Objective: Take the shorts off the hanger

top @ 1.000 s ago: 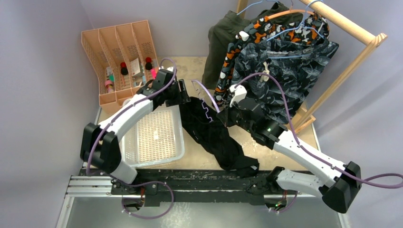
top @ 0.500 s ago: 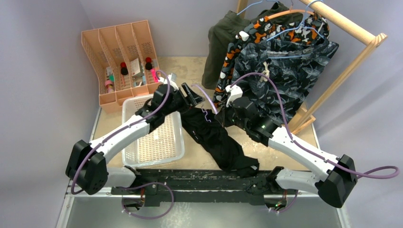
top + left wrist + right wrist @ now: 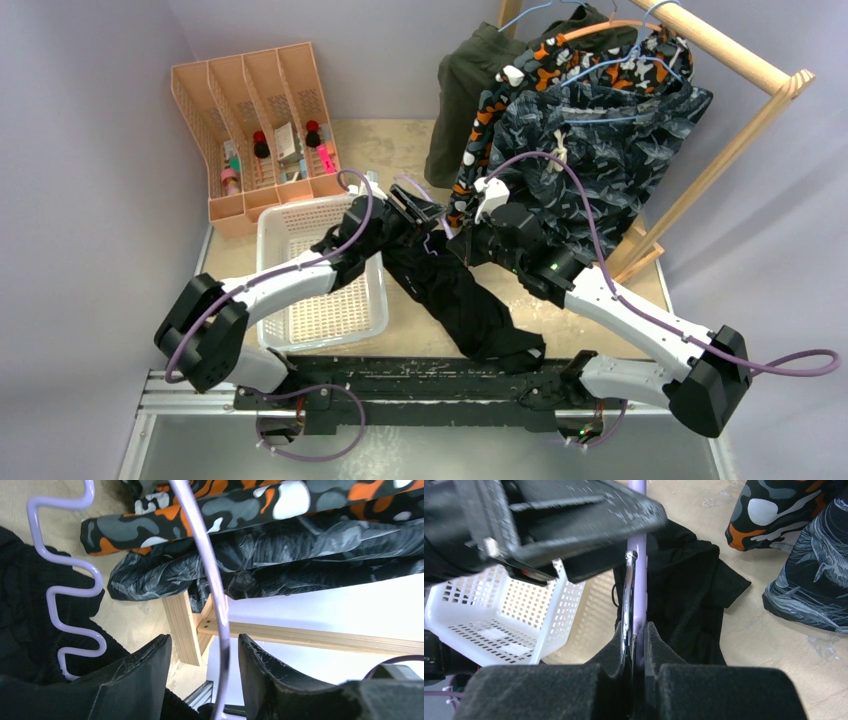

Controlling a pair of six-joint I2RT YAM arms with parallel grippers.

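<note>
Pinching the lilac hanger [image 3: 638, 570], the right claw [image 3: 636, 630] is clamped tight; the left claw [image 3: 203, 640] straddles its wire, half open.

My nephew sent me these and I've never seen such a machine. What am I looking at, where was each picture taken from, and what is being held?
These are two robot arms bolted to a table, each ending in a two-fingered claw. The wide picture looks down from above and behind them. The other two come from small cameras on the wrists, so each shows its own fingers up close.

On the table lie a pair of black shorts, with a lilac hanger at their top end, and a white basket. A peach sorting rack stands behind. Three more pairs of shorts hang on a wooden rail.

The right claw is shut on the hanger. The left claw is open, with the hanger's wire between its fingers but not pinched.
</note>
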